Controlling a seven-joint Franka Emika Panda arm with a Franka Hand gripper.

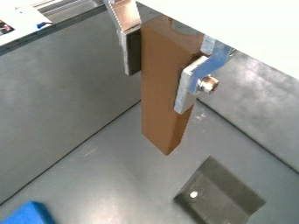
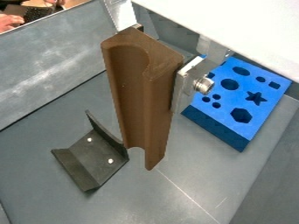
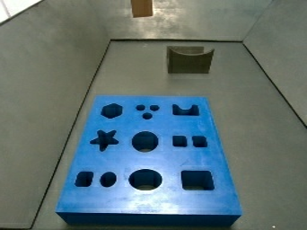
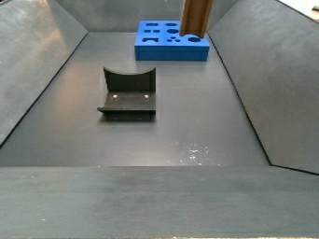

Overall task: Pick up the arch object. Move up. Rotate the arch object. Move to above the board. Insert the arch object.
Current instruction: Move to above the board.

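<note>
Gripper (image 2: 158, 70) pinching the upright arch object (image 2: 136, 96) clear of the grey floor, groove visible in a wrist view and a side view, board (image 2: 243, 101) beyond it, fixture (image 4: 127, 93) mid-floor, side views catching only the block's lower end (image 3: 142, 8).

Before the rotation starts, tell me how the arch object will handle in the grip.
Probably stiff: the arch object looks like solid wood. The gripper holds it near the top, leaving a long overhang, so it may pivot. Its smooth faces could slip against the fingers.
</note>
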